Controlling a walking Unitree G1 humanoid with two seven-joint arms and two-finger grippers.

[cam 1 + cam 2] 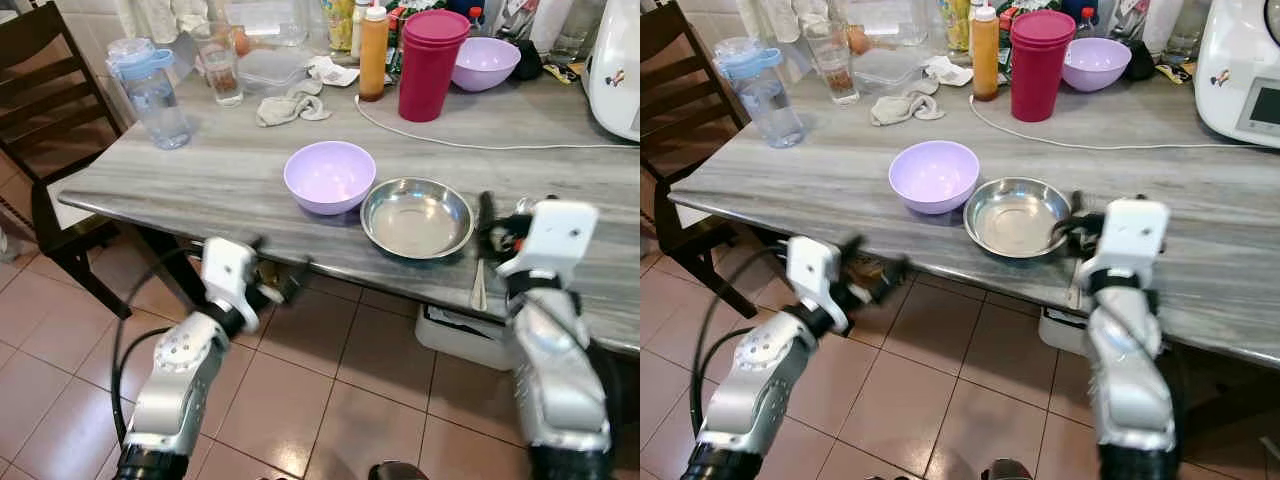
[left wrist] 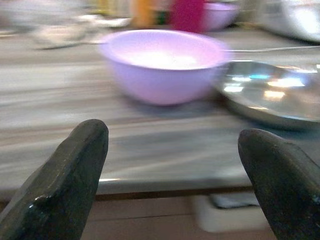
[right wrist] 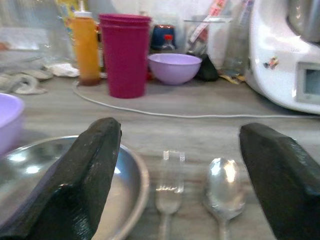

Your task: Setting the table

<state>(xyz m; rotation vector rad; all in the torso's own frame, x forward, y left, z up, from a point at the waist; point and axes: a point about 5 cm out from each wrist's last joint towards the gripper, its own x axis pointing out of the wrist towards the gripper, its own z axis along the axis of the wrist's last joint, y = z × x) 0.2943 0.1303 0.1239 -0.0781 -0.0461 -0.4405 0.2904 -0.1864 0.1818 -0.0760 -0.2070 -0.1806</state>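
Observation:
On the grey wood-grain table a lilac bowl stands beside a shallow steel plate. A fork and a spoon lie side by side just right of the plate. My right gripper hovers low over the fork and spoon at the table's front edge, open, with nothing between its fingers. My left gripper is open too, held in front of the table edge, facing the lilac bowl.
Along the back stand a stack of magenta tumblers, a second lilac bowl, an orange bottle, a glass, a water bottle and a white appliance. A white cable crosses the table. A dark chair stands left.

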